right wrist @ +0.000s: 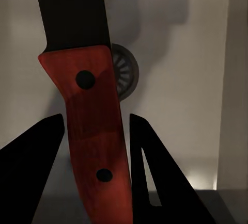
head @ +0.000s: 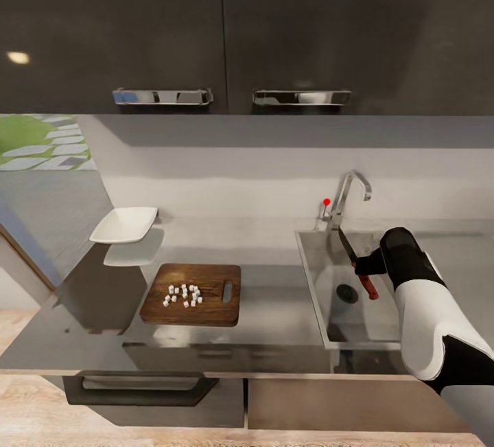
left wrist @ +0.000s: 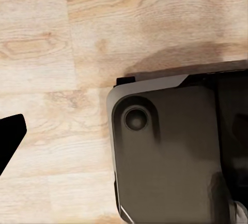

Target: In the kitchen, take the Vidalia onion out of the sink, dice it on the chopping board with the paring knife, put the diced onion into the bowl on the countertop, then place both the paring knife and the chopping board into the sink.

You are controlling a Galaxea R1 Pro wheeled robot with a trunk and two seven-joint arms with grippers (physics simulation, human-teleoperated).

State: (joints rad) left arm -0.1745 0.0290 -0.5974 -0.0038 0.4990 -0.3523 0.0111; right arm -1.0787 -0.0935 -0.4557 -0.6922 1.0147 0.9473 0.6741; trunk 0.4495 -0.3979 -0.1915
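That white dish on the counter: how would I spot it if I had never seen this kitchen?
Start at the long grey countertop and go left from the metal sink, past the dark-brown wooden chopping board carrying tiny white onion cubes. Behind the board sits the shallow white squarish bowl, the only white dish there, and empty.

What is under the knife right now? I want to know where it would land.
The knife, held by the right gripper, hangs over the sink. Behind it lie the grey basin floor and the drain, which the handle partly covers.
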